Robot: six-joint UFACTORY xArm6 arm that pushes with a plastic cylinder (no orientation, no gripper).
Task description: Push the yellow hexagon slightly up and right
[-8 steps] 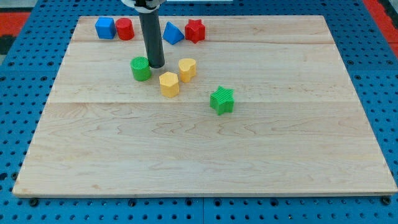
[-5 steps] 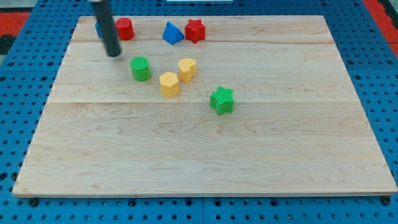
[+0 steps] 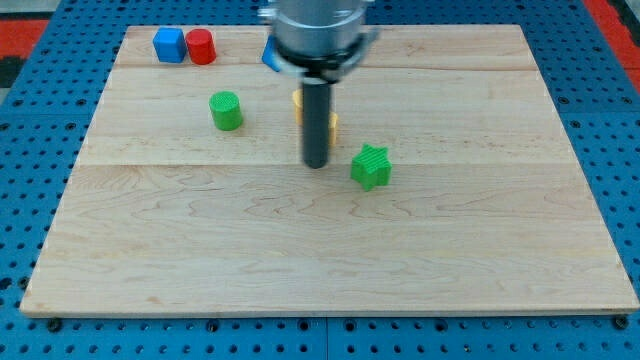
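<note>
My rod stands in the middle of the board, its tip (image 3: 316, 164) on the wood just left of the green star (image 3: 371, 167). Two yellow blocks sit right behind the rod and are mostly hidden. One yellow sliver (image 3: 298, 100) shows at the rod's left edge, another (image 3: 333, 125) at its right edge, a little above the tip. I cannot tell which one is the hexagon. The green cylinder (image 3: 226, 110) sits well to the tip's upper left.
A blue cube (image 3: 168, 45) and a red cylinder (image 3: 201, 46) sit at the board's top left. A blue block (image 3: 267, 55) peeks out beside the arm's body, which hides the area near the top centre. The wooden board (image 3: 500, 200) lies on a blue pegboard.
The rod swung from the upper left to the board's centre. The yellow blocks are now behind it, one shifted right. The green star moved slightly right and down. The red star is now hidden.
</note>
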